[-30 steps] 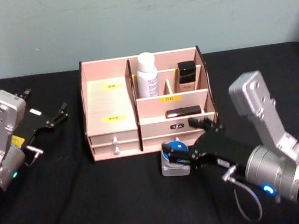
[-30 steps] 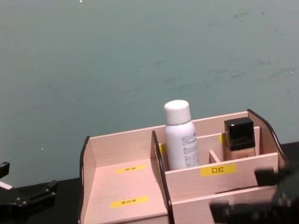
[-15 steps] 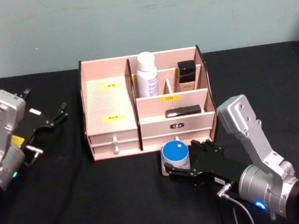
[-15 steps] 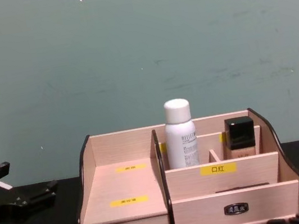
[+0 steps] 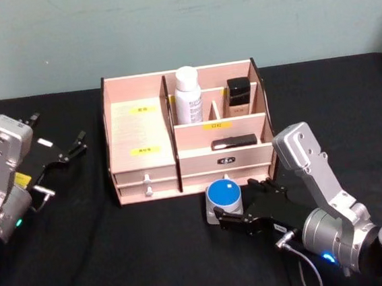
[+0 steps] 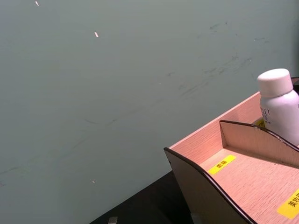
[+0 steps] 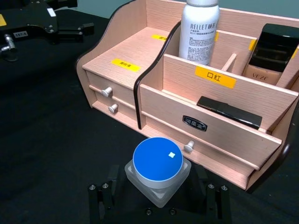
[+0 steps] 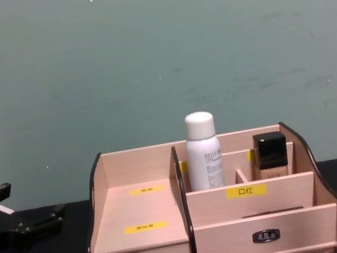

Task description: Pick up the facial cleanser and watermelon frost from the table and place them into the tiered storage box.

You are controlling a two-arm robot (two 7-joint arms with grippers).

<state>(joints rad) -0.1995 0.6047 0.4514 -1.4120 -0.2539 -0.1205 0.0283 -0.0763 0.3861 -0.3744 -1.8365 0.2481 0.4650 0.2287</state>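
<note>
**Small rigid jar: grip the base**

The watermelon frost jar sits on the table between the right tool's spread jaws, with the tiered storage box just beyond. It looks light, hard and smooth, so clamp the squarish base rather than the lid. The left tool is parked open.

Blue-lidded jar between spread right tool, before storage box.

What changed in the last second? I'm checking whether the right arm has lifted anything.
The right gripper dropped from over the blue-lidded jar; the jar's lid now shows at its tip. The jar stayed on the table before the tiered storage box. The left gripper, white bottle and black-capped bottle stayed put.
</note>
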